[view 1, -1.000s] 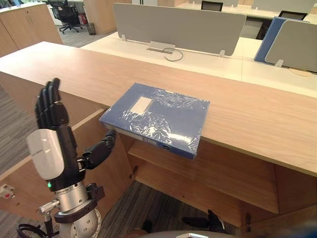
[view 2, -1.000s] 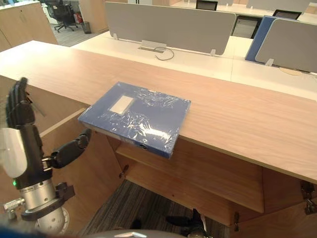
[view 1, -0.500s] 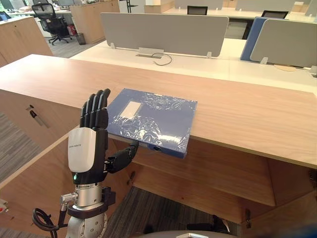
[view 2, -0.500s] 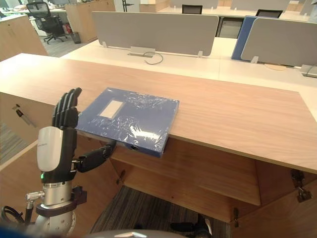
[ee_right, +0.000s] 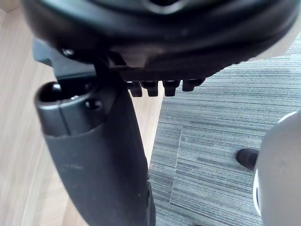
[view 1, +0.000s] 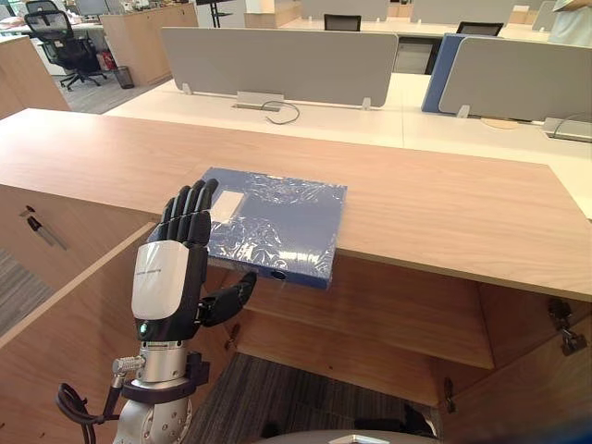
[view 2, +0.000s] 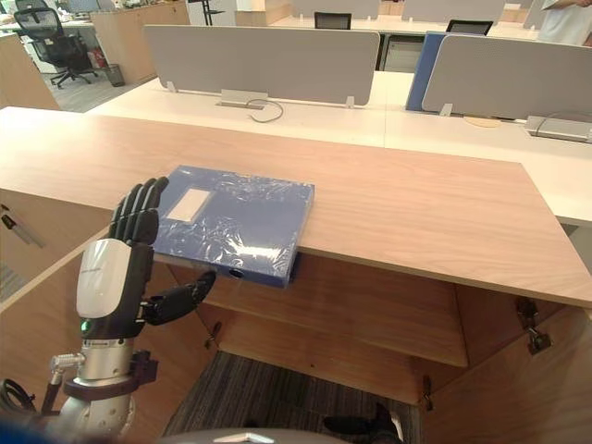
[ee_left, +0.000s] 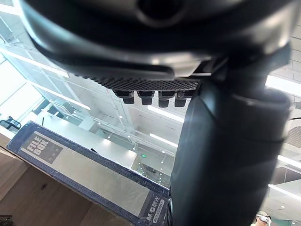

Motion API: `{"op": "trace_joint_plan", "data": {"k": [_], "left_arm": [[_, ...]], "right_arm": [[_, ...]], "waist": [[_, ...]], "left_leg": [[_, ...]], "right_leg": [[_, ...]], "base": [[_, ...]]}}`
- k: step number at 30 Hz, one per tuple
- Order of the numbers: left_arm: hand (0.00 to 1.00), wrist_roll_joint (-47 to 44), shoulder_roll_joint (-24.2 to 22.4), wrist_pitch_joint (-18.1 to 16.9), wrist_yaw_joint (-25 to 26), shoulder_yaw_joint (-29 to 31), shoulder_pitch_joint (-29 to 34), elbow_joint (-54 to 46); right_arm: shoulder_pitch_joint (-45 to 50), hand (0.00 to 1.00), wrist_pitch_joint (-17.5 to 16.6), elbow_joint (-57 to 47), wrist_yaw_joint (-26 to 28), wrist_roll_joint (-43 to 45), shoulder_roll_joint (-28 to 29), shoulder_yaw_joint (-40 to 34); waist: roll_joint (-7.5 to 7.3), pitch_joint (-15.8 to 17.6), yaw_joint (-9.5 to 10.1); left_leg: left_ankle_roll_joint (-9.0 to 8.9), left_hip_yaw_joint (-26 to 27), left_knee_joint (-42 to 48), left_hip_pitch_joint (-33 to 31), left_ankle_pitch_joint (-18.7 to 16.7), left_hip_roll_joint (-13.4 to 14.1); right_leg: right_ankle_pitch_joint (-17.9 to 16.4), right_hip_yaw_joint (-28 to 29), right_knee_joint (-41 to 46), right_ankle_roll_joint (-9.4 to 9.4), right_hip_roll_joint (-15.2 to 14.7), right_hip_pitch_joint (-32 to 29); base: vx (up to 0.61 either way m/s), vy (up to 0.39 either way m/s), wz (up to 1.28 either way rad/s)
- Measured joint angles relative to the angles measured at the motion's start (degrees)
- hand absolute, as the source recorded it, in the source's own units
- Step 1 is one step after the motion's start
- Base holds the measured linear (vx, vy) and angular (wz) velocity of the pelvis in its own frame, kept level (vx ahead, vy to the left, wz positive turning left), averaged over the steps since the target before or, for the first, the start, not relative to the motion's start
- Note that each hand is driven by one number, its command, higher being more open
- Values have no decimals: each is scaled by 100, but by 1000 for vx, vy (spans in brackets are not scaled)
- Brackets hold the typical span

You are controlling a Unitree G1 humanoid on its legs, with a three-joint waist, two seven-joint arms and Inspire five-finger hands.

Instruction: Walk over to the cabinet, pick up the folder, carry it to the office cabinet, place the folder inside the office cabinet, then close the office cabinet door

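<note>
Folder [view 1: 274, 220] flat atop cabinet [view 1: 444, 205]

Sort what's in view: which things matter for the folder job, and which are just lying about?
Job:
blue folder, overhanging the front edge of the cabinet top
left robot hand, open, raised beside the folder
right robot hand, open, over the carpet

Lying about:
grey desk screens
white desks
office chair
cable on a desk
</note>
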Motion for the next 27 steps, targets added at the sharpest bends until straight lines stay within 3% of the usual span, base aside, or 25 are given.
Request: {"op": "trace_joint_plan", "data": {"k": [14, 27], "left_arm": [[100, 228, 637, -8, -164, 311, -217, 448], [100, 430, 727, 0, -266, 307, -357, 1060]], "right_arm": [[25, 100, -3, -8, 140, -9, -68, 5], [114, 100, -8, -28, 166, -7, -169, -31]], "waist": [[76, -49, -41], [189, -97, -119]], "left_leg": [[-35, 189, -1, 16, -24, 83], [-76, 383, -31, 105, -53, 179]], "right_leg": [[39, 201, -2, -42, 49, -82], [69, 408, -5, -89, 117, -105]], "base": [[-26, -1, -7], [-27, -8, -9]]}}
